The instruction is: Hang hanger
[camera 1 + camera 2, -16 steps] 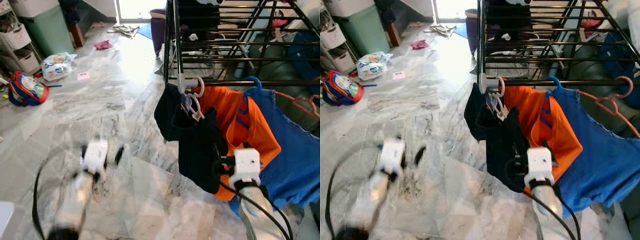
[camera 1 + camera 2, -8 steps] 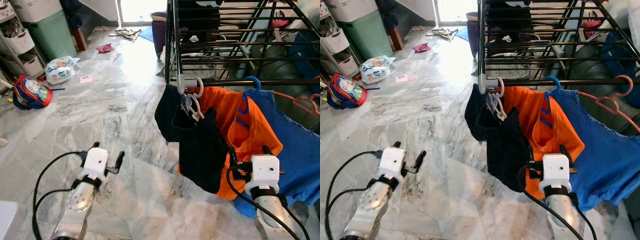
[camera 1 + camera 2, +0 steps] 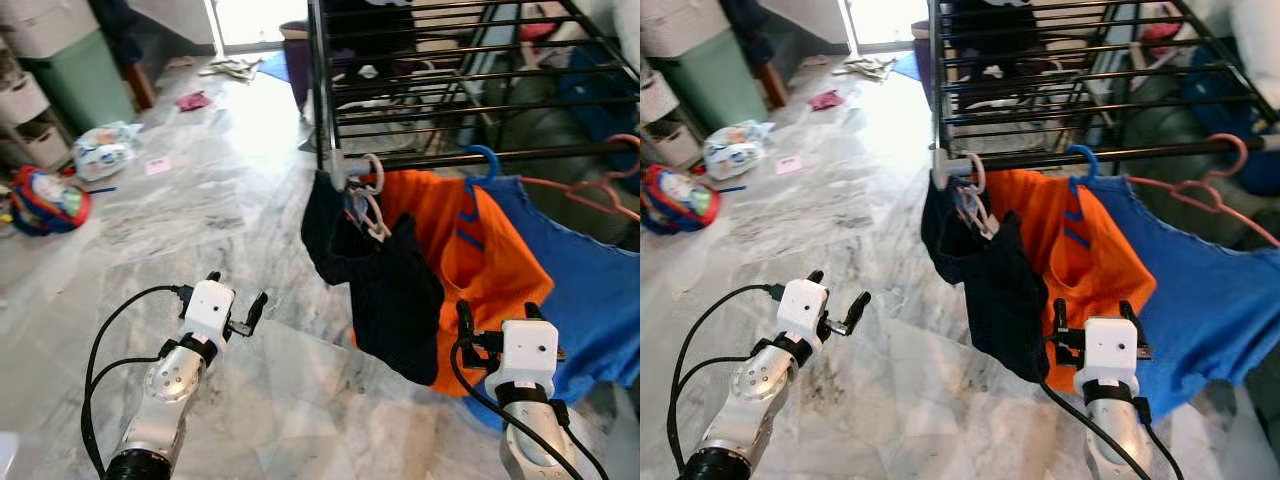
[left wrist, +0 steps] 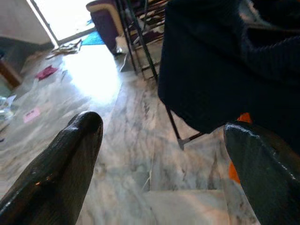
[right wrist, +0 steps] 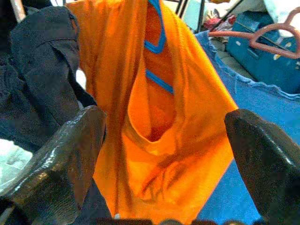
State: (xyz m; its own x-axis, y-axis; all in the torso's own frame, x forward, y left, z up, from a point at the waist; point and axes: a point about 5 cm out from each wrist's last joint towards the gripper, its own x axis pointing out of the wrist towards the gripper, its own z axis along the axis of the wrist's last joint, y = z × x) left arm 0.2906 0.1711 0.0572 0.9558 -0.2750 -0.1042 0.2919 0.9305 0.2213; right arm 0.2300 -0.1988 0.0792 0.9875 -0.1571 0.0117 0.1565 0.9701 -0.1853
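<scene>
Right gripper (image 3: 1088, 312) is spread wide, nothing held, with the hanging orange fabric shirt (image 5: 164, 117) just ahead; left gripper (image 3: 236, 298) is wide too.

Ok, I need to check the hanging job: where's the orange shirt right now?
In the left eye view the orange shirt hangs from the drying rack's front rail, between the dark garment and the blue shirt, just ahead of the right hand.

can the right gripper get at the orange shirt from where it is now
Probably yes. The right gripper is open and sits just in front of the orange shirt, with nothing between them; the black garment hangs to one side.
</scene>
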